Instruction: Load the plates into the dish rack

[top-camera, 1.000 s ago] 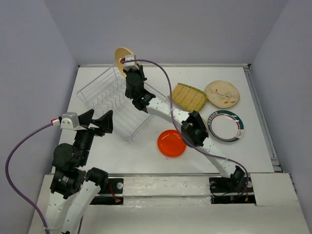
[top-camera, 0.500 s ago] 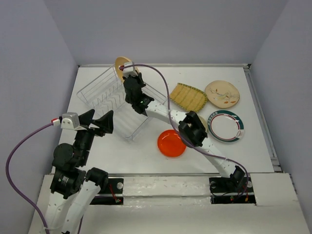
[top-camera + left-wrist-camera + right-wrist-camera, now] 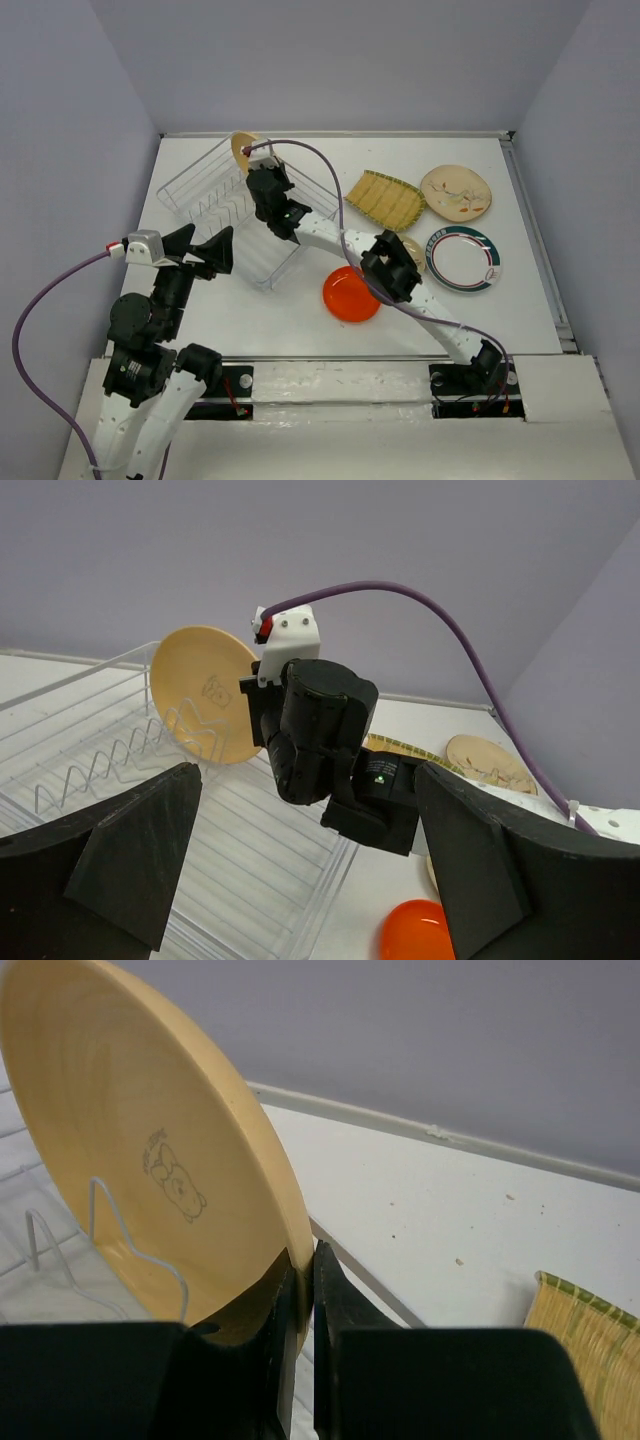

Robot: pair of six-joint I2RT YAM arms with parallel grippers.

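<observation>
White laminate covers the table (image 3: 300, 320), which has a low raised lip along its far edge and right side. Pale lavender-grey walls (image 3: 400, 60) close it in at the back and on both sides. A few dark specks dot the surface just beyond the dish rack (image 3: 200, 190) in the right wrist view. The dish rack sits at an angle on the left half of the table, and its clear-white wires show the surface through them.

At the rack's far corner the peach plate (image 3: 150, 1160) stands on edge, its lower part down among the upright tines (image 3: 100, 1220) and a small bear mark on its face. Whether it rests on the rack floor cannot be told. The right gripper (image 3: 305, 1270) pinches the plate's rim, its two fingers pressed tight on either side. The arm reaches diagonally across the rack's near right corner and trails a purple cable (image 3: 320, 160).

The left gripper (image 3: 203, 243) hangs just off the rack's near left side with its fingers spread wide around nothing.

Right of the rack lie the other plates:
- The yellow-olive ribbed plate (image 3: 387, 199) lies nearest.
- The cream painted plate (image 3: 455, 192) lies beyond it.
- The green-red rimmed plate (image 3: 463, 258) lies towards the front.
- The small beige plate (image 3: 413, 250) is partly hidden by the right arm.
- The red-orange plate (image 3: 350, 294) lies off the rack's near right corner.
</observation>
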